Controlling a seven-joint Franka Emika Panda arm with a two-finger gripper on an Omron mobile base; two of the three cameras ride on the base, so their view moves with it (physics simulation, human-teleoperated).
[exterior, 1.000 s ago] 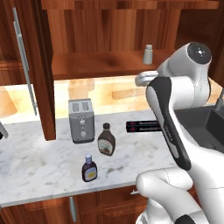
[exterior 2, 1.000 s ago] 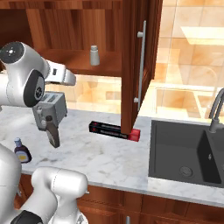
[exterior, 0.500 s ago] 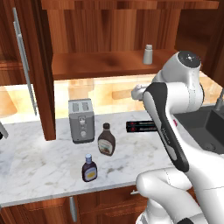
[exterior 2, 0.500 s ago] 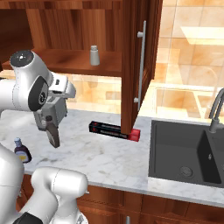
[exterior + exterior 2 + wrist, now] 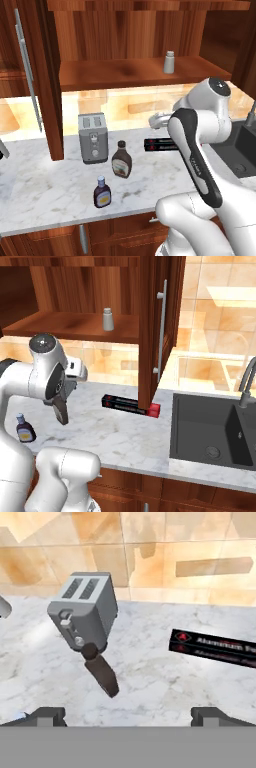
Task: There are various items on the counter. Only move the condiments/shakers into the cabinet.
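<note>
- Shaker [image 5: 169, 62] — small, grey-white, upright on the cabinet shelf [image 5: 125, 74]; this item appears done.
- Brown sauce bottle [image 5: 121, 160] — wide-bodied, narrow-necked, upright on the counter [image 5: 45, 182] just beside the toaster [image 5: 93, 137]. Probably rigid plastic with a smooth, slippery skin and some weight if full; the flat-sided body below the shoulder looks the surest hold, since the tapered neck could slide out.
- Small bottle [image 5: 102, 192] — yellow label, bluish cap, nearer the counter's front edge. Likely light and easily tipped; grip at mid-body.
- Pincer [image 5: 128, 716] — fingers spread wide, holding nothing, looking down at the brown bottle and toaster.
- Long dark box [image 5: 131, 405] with red ends — not a condiment; leave in place.
</note>
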